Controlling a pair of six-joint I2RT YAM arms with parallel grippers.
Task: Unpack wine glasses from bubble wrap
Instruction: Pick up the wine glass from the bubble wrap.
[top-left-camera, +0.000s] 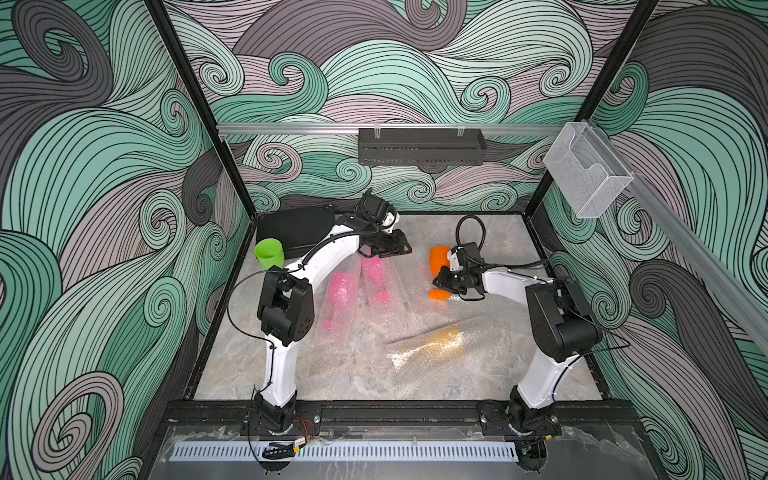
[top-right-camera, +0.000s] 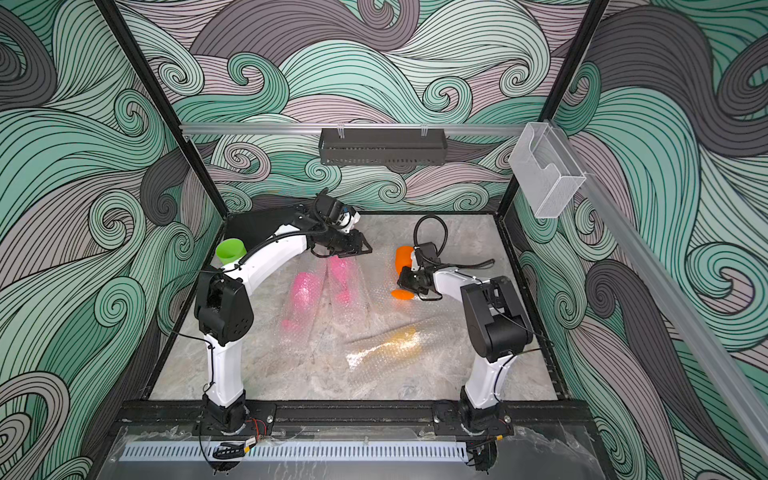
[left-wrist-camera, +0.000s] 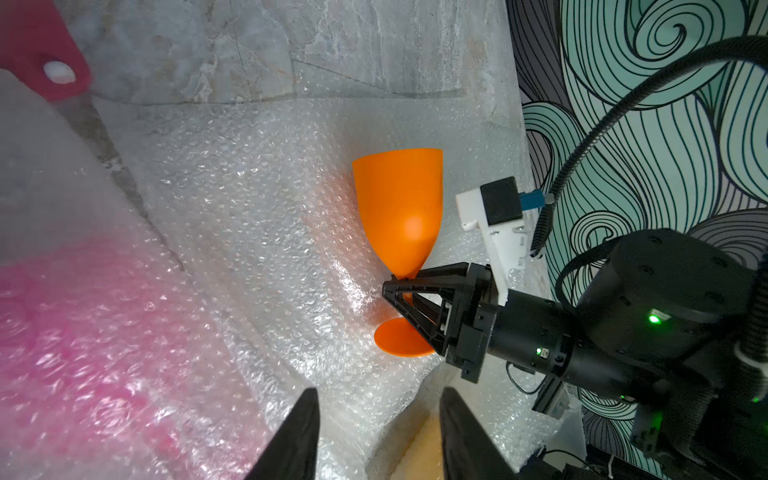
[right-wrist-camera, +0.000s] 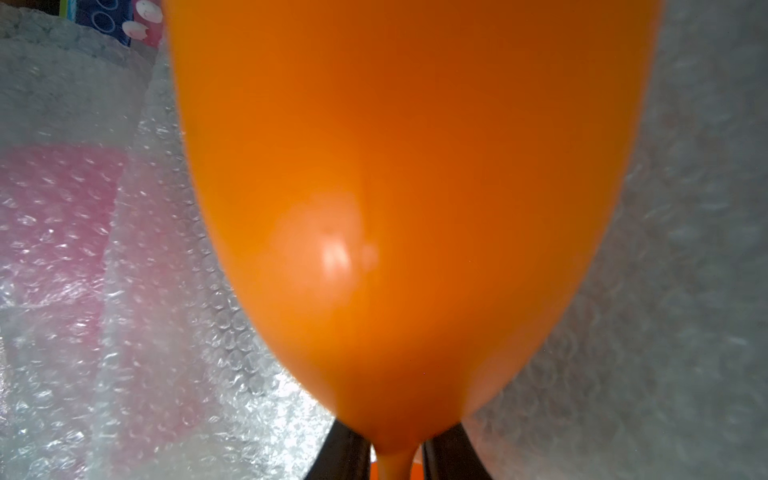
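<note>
Orange plastic stemmed goblet (left-wrist-camera: 399, 208), judged light, stiff and slippery, is laid sideways on a flattened sheet of clear dimpled bubble wrap (left-wrist-camera: 257, 199), its thin stem, the surest hold, pinched by the narrow jaws of the right gripper (left-wrist-camera: 388, 287); the left gripper (left-wrist-camera: 379, 395) is held half-open, empty.

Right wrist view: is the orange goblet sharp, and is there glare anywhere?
Right wrist view: the orange goblet fills the frame, soft and blurred, with a pale highlight on its bowl; left wrist view: the goblet is sharp and the bubble wrap glints.
</note>
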